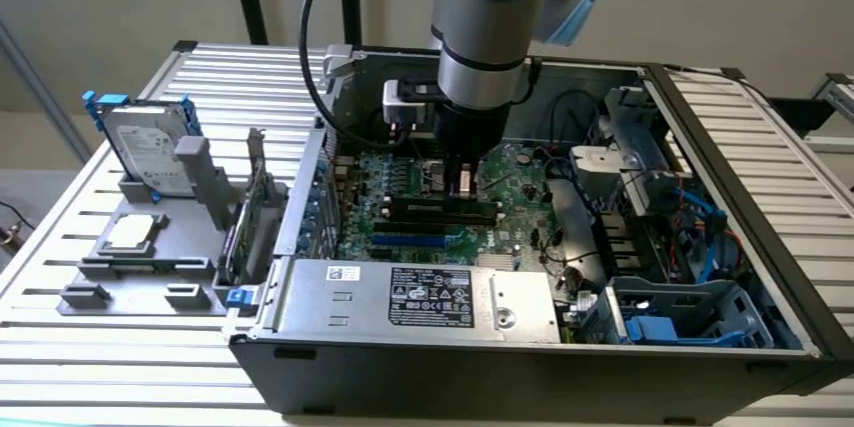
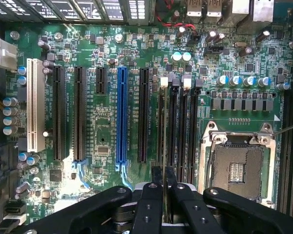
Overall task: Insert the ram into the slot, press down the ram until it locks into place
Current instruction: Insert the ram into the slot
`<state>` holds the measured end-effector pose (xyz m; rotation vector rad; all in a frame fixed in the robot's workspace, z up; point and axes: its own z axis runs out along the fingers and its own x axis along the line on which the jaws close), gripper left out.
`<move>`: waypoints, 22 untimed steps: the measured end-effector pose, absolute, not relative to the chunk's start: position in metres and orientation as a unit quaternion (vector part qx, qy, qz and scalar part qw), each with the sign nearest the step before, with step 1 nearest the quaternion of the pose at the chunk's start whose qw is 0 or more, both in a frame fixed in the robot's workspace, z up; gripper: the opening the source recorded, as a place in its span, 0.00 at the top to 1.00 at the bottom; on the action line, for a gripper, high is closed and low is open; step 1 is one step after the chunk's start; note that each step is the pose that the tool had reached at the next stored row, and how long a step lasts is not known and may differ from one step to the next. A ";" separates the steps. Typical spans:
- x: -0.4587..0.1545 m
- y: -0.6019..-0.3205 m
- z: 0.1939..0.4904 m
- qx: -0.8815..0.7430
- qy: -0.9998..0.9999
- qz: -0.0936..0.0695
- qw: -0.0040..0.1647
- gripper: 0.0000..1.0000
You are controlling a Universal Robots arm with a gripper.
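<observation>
We see the arm's black two-fingered gripper (image 1: 462, 169) lowered into the open black steel computer case (image 1: 534, 372), directly above the group of long, narrow black memory sockets on the large green motherboard (image 2: 97, 126). In the wrist view the gripper (image 2: 164, 176) has its jaws drawn almost together, with only a thin gap between them. That gap is taken up by the ram (image 2: 164, 141), a thin green circuit-board stick seen edge-on here, so we judge it to be pinched by its flat faces. Holding it on edge like this keeps its contact edge pointing down at the board, which is how it has to meet a socket. The stick runs along the slot (image 2: 160, 114), the outermost black socket of the parallel group with a white clip at its far end. This slot lies on the side nearest the long blue expansion connector (image 2: 121, 114) and away from the silver-framed processor socket (image 2: 237, 165). In the exterior view the ram (image 1: 462, 184) hangs just under the fingers, close over the sockets. We cannot tell whether its lower edge has entered the slot, or whether the end clips have closed on it.
</observation>
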<state>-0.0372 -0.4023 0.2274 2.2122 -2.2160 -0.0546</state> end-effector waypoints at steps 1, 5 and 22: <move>-0.037 -0.402 0.227 0.706 -0.708 -0.017 0.005 0.87; -0.037 -0.402 0.226 0.706 -0.708 -0.017 0.005 0.87; -0.037 -0.400 0.225 0.708 -0.706 -0.015 0.006 0.87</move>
